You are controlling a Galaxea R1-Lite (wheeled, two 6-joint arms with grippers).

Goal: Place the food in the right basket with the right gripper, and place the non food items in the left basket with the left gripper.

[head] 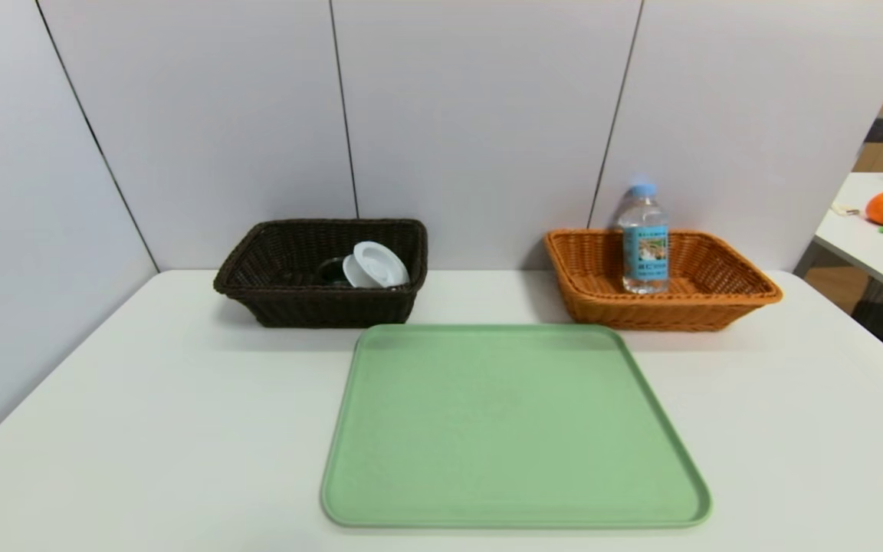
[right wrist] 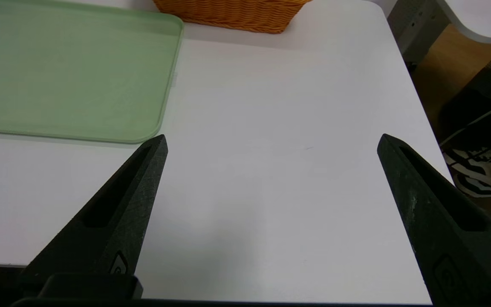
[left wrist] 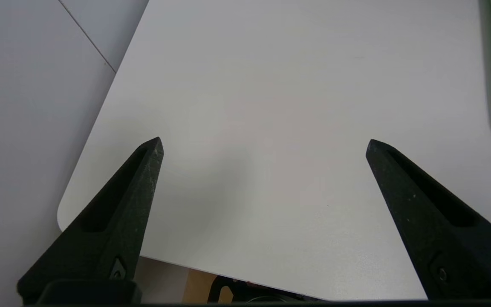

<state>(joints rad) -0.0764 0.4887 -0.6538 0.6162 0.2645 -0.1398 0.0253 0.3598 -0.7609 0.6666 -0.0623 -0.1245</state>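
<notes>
Left gripper (left wrist: 264,146) and right gripper (right wrist: 273,143), two: jaws wide apart, both over the white surface (head: 181,429). Green tray (head: 514,425), one. Dark brown basket (head: 326,308), left: white lid (head: 380,266), tilted. Orange basket (head: 656,313), right: water bottle (head: 645,249), upright.

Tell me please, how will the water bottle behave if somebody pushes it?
The bottle may tip rather than slide, being tall and narrow. The orange basket would probably limit its fall, though its top rises above the rim. Its smooth plastic might feel slippery.
</notes>
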